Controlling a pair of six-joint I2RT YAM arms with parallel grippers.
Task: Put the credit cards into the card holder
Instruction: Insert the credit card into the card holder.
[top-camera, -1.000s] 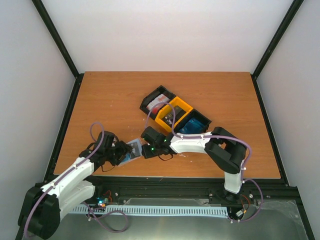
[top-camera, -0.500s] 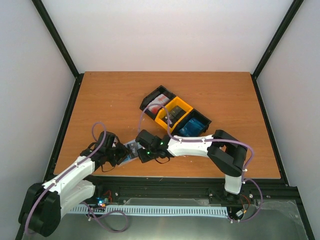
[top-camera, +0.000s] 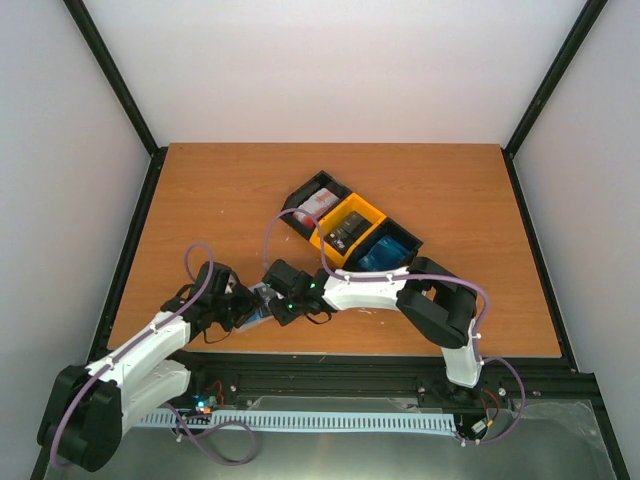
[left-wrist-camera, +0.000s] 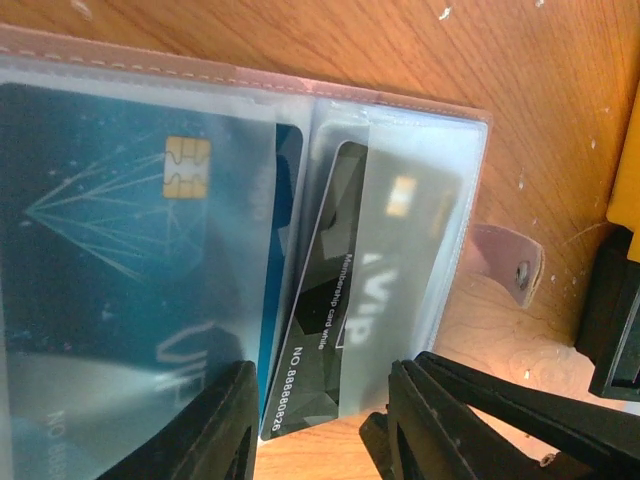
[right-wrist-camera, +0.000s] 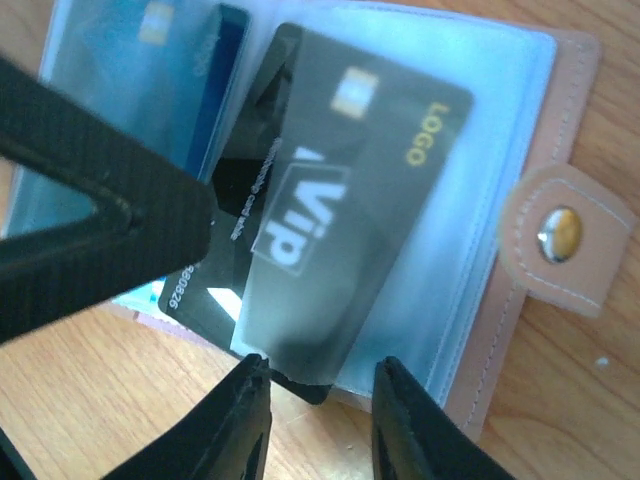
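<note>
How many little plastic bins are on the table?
3, in a diagonal row: the far black bin at the back, the yellow bin in the middle, the near black bin beside the right arm. None seems hidden.

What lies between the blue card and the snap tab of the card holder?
The black VIP card, partly inside a clear pocket; both wrist views show it.

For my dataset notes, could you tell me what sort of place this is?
Probably a lab robot cell: wooden table, white panels in a black frame, two bolted arms.
</note>
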